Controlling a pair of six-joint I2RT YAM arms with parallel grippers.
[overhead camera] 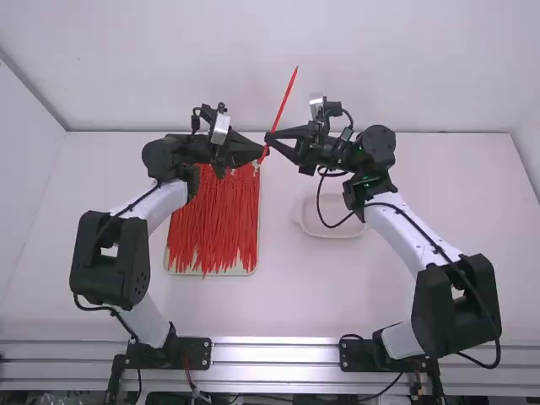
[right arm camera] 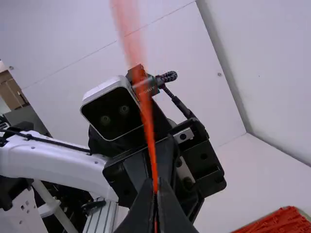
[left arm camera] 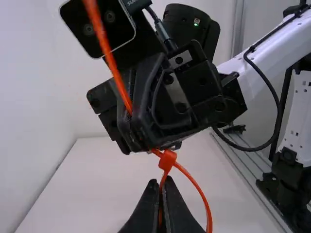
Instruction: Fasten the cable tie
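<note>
"So, what's on the white table (overhead camera: 405, 278)?"

"Biggest is a pile of red ties (overhead camera: 215, 224) on a tray (overhead camera: 256, 253). The left arm's wrist covers the pile's far end. A white dish (overhead camera: 308, 228) sits just beside it, with the right arm's black cable (overhead camera: 319, 207) hanging in front."

"And the grippers?"

"They meet above the pile's far end. The left gripper (left arm camera: 160, 194) is pinched on the cable tie (overhead camera: 285, 97) close under its head. The right gripper (right arm camera: 154, 194) is clamped on the strap, and the tail points up."
</note>
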